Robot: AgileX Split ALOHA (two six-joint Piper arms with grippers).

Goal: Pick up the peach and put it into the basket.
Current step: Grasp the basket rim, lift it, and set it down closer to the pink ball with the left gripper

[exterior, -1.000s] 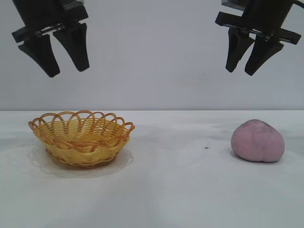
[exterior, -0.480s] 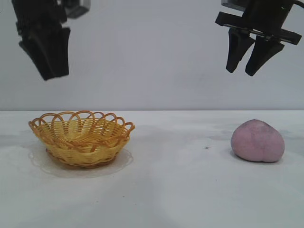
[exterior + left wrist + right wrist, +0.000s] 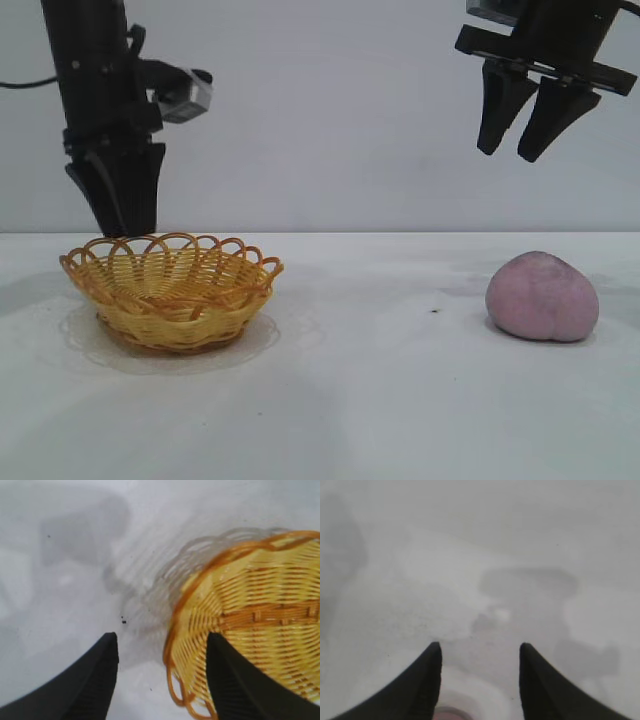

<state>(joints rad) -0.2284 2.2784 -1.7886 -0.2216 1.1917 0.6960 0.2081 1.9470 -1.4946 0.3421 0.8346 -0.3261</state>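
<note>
Left hand (image 3: 118, 205): seen lowered just above the far left rim of the basket in the exterior view; its two dark fingers (image 3: 87, 685) are shown apart in the left wrist view, one over the bare surface, the other over the basket's woven wall.

Basket (image 3: 172, 290): a shallow yellow wicker bowl with an orange looped rim, set on the left part of the white surface (image 3: 380, 400). Nothing is seen inside it; only the weave and an orange band across the floor (image 3: 270, 612) are visible from the wrist camera.

Surface: white, faintly smudged, with a small dark speck (image 3: 434, 311) between basket and fruit.

Peach (image 3: 542, 297): a rounded pinkish-mauve fruit, resting on the surface at the right, well apart from the basket and touched by neither hand. A sliver of pink (image 3: 448, 714) is caught at the edge of the right wrist view, between the fingers.

Right hand (image 3: 520, 150): held high above the peach, fingers (image 3: 412, 690) spread apart and empty.
</note>
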